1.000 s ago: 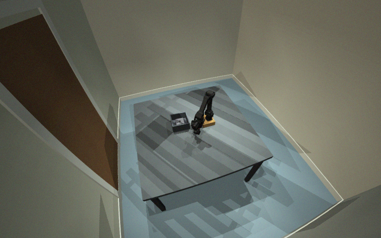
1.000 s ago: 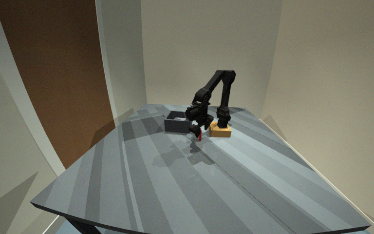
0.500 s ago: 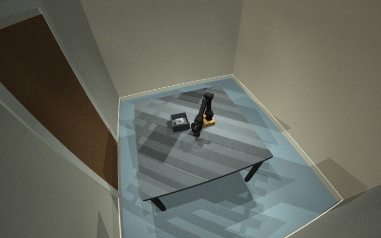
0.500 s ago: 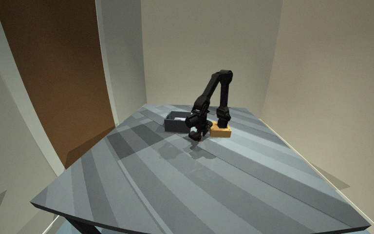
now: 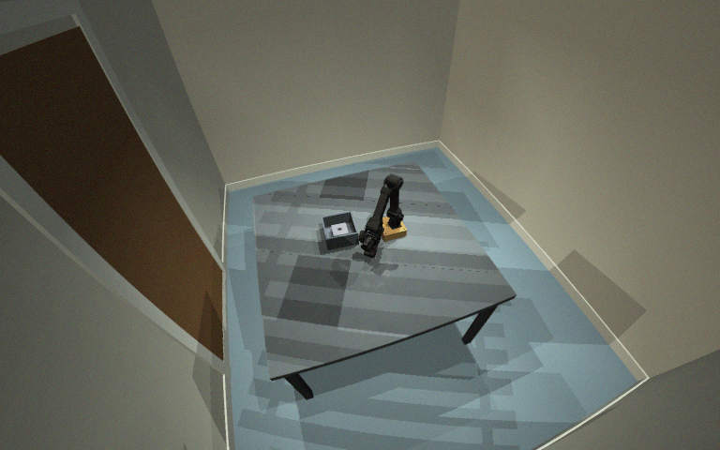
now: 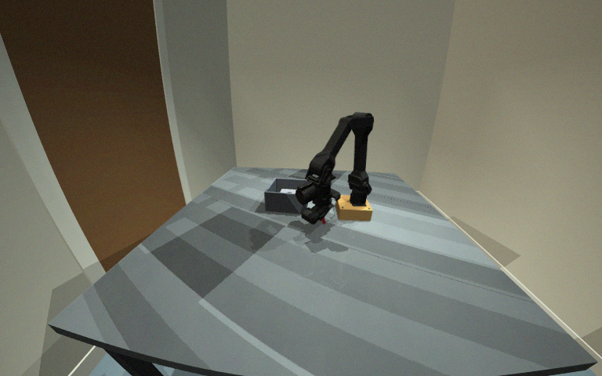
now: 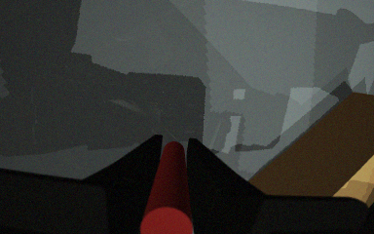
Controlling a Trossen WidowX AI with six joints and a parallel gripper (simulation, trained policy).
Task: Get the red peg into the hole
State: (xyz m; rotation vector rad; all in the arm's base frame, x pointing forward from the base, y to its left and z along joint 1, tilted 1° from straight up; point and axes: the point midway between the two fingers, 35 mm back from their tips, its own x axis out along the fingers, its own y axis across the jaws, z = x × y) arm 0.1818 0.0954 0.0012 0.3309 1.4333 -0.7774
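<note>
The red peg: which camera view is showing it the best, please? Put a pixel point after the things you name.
The wrist view, because the red peg (image 6: pixel 323 220) (image 7: pixel 168 195) appears large there, between the fingers of the end effector (image 6: pixel 320 218) (image 7: pixel 174 143). The exterior view shows only a small red piece below the end effector. In the top view I cannot make it out.

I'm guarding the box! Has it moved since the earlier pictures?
No, the open dark grey box hasn't moved any way, judged against the yellow base block.
</note>
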